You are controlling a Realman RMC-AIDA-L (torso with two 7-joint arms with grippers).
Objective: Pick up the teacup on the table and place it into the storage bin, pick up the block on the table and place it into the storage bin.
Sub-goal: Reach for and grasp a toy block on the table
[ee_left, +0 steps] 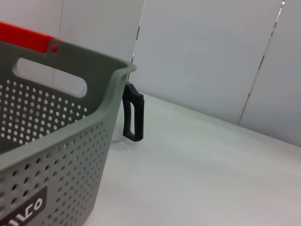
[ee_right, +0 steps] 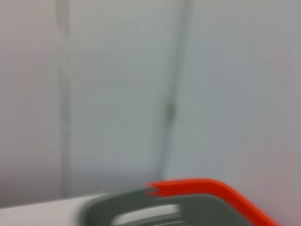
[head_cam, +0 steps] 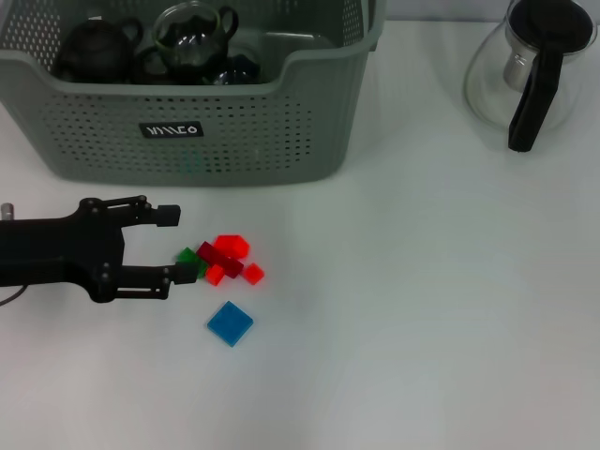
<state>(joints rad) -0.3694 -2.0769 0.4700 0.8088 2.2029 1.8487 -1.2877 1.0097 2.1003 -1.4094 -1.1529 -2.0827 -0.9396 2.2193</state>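
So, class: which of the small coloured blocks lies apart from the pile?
The flat blue square block; the red and green blocks lie heaped together.

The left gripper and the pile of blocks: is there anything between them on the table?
Nothing visible. The left gripper is open, low over the table, and the green block at the near edge of the block pile lies below its fingertips. The blue block lies apart, off that line.

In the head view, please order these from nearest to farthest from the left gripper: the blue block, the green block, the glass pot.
From the left gripper:
1. green block, below its open jaws
2. blue block, nearer the robot, slightly right
3. glass pot, far right corner
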